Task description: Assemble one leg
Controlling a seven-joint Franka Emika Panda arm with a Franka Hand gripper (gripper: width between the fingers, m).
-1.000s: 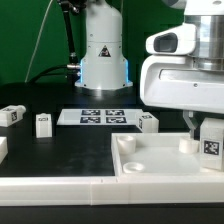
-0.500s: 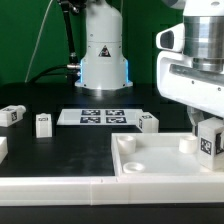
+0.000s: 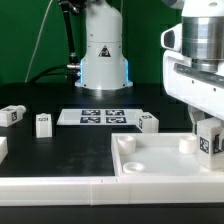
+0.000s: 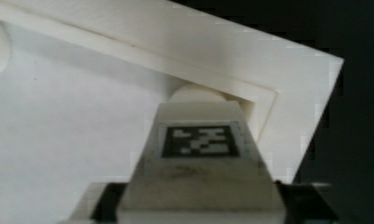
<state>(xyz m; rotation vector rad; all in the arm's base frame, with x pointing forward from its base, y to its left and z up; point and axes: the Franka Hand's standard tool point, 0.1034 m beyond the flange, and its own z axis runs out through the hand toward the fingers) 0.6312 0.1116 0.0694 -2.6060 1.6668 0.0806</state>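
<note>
Five legs on view, one of them in hand.

**Exterior view**
- Gripper (image 3: 206, 132): at the exterior view's right, pinching one leg (image 3: 209, 141).
- Leg: upright, tag toward the camera, at the near right corner of the square top (image 3: 150, 168). Its lower end is at a round corner socket (image 3: 186, 144). Contact with the top cannot be told.
- Square top: a second socket (image 3: 127, 143) at the opposite far corner stands unfilled.
- Spare legs (image 3: 43, 124): four, lying apart on the black table (image 3: 70, 150), untouched. Three are toward the exterior view's left and one is near the marker board (image 3: 97, 117).
- Robot base (image 3: 103, 50): behind the marker board.

**Wrist view**
- Leg (image 4: 202, 140): tag face up to the lens, clamped between the two dark fingers (image 4: 109, 204).
- Leg's far end: shows in the angle of the top's raised rim (image 4: 255, 85). The socket itself is hidden behind the leg.

**Step in hand**
- Judged to be screwing the leg into a corner socket; seating is not yet done.

**Next move**
- Likely calls for opening the fingers and leaving the leg standing in the socket.
- The hand would then turn back and grip the leg again for another turn.
- A small offset toward the rim could jam it.
</note>
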